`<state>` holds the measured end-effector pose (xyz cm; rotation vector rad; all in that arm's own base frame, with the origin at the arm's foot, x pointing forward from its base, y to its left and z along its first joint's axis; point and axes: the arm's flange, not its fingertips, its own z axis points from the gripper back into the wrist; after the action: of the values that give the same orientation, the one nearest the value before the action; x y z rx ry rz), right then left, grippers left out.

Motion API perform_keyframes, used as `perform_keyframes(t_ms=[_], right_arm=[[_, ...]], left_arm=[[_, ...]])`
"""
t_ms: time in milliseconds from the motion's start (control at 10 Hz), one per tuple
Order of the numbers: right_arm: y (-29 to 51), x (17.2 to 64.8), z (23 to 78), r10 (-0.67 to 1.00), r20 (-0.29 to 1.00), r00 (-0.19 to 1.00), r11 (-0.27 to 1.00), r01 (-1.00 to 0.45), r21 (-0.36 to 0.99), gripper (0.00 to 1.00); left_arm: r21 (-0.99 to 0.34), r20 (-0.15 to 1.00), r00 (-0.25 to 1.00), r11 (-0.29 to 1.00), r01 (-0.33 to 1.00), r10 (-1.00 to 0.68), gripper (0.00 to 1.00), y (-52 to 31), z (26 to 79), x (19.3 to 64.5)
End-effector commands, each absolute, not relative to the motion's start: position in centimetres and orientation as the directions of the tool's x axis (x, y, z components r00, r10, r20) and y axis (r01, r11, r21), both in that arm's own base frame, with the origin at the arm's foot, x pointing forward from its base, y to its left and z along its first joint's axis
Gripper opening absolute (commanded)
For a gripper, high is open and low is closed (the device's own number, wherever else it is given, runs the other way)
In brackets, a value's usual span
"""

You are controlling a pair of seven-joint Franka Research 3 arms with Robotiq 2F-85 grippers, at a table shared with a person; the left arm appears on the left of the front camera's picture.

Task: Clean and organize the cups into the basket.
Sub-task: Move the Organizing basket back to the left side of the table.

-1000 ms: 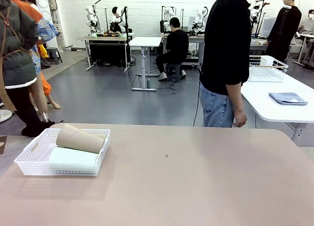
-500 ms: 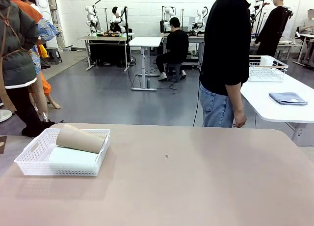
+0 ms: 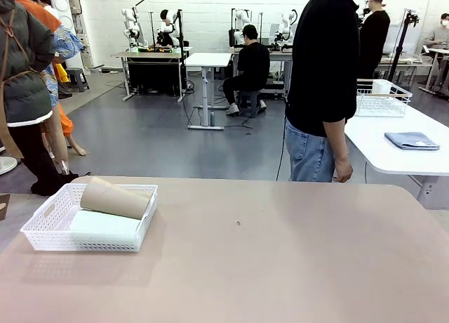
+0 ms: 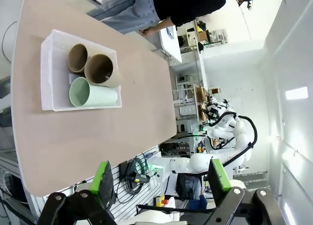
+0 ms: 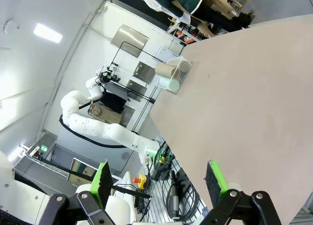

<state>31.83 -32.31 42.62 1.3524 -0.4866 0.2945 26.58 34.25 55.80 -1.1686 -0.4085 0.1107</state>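
A white lattice basket (image 3: pixel 81 240) sits at the table's left. In it a tan cup (image 3: pixel 116 198) lies on its side on top of a pale mint cup (image 3: pixel 105 225). From above, the left wrist view shows the basket (image 4: pixel 46 73) holding two tan cups (image 4: pixel 78 57) (image 4: pixel 100 70) and the mint cup (image 4: pixel 93 94), all lying down. My left gripper (image 4: pixel 160 178) hangs open high above the table, holding nothing. My right gripper (image 5: pixel 159 178) is also open and empty, far from the basket (image 5: pixel 183 68), the tan cup (image 5: pixel 165 68) and the mint cup (image 5: pixel 168 83).
A person in a black shirt and jeans stands at the table's far edge, one hand (image 3: pixel 342 170) hanging near it. Beyond, a white table (image 3: pixel 393 154) carries a wire rack (image 3: pixel 380 98) and a folded blue cloth (image 3: pixel 412 140).
A person far off in the background has walked to the left. The cups, the basket and the person at the table have not moved.
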Motion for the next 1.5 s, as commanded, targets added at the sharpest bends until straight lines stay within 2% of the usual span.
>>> perform_keyframes(t_ms=[0, 1400], right_arm=[[-32.44, 31.52, 42.86, -0.077, 0.499, 0.863, 0.196, -0.477, 0.857, 1.0], [-32.44, 31.52, 42.86, -0.077, 0.499, 0.863, 0.196, -0.477, 0.857, 1.0]], left_arm=[[-0.917, 0.239, 0.922, 0.384, 0.111, 0.303, 1.0, 34.53, 55.61, 26.5], [-0.917, 0.239, 0.922, 0.384, 0.111, 0.303, 1.0, 34.53, 55.61, 26.5]])
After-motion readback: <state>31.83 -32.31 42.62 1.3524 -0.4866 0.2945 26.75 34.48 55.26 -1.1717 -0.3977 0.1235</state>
